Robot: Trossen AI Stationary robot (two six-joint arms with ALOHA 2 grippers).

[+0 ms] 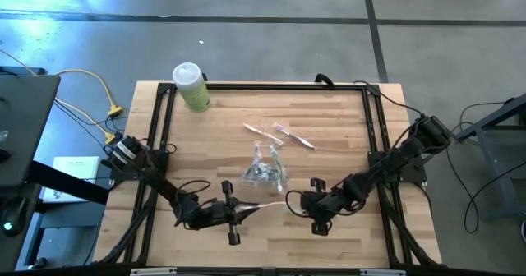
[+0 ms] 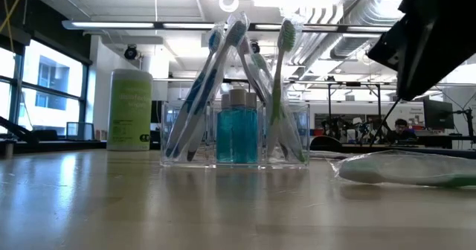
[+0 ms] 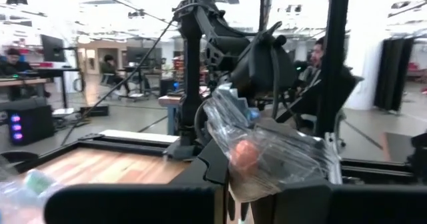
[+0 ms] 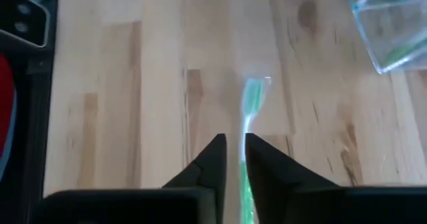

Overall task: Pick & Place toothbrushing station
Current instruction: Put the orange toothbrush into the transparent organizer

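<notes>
A clear holder [image 1: 263,171] with several toothbrushes and a blue bottle [image 2: 236,135] stands at mid-table. Near the front edge, a green toothbrush [image 4: 248,127] in a clear wrapper [image 1: 263,205] lies on the table below my right gripper. My left gripper [image 1: 244,211] is shut on another clear wrapper. My right gripper [image 1: 307,209] is slightly open above the toothbrush, holding nothing. In the low view, the wrapped brush [image 2: 401,170] shows on the tabletop, right of the holder. My left gripper pinches the crumpled end of the other clear wrapper [image 3: 267,151] between its two fingers. It comes in about level from the table's left. The wrapper is bunched and lifted clear there. My right gripper is above the green toothbrush with its two fingers, which slant down from the table's right. The brush's head end [image 4: 257,85] lies ahead of the fingertips, on the wood.
A green canister with a white lid [image 1: 191,85] stands at the far left corner. Two more wrapped toothbrushes [image 1: 279,135] lie beyond the holder. A black frame [image 1: 370,128] runs along the table's sides. People sit in the room behind.
</notes>
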